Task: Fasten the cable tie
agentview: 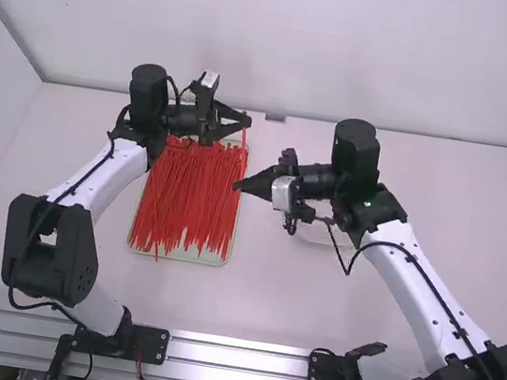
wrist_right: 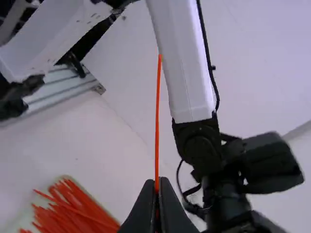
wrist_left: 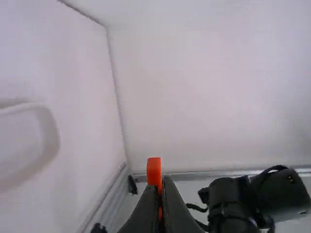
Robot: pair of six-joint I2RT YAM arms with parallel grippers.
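The left gripper [agentview: 241,124] is above the far edge of a flat pale tray [agentview: 199,258], which lies on the white table [agentview: 478,203] left of its middle. In the left wrist view, this gripper [wrist_left: 158,196] has its fingers pressed together on an orange-red plastic cable tie end [wrist_left: 154,171], and a short piece stands out past the tips.

The right gripper [agentview: 240,186] is at the right edge of the tray, near the far right corner, and points toward the left arm. In the right wrist view, its fingers [wrist_right: 156,190] are closed narrow on a thin orange-red plastic strap [wrist_right: 157,121], which runs straight away from the tips.

I cannot tell if the end and the strap belong to one tie.

A heap of red plastic cable ties [agentview: 188,198] covers almost the whole tray, lying mostly lengthwise from the far edge to the near edge.
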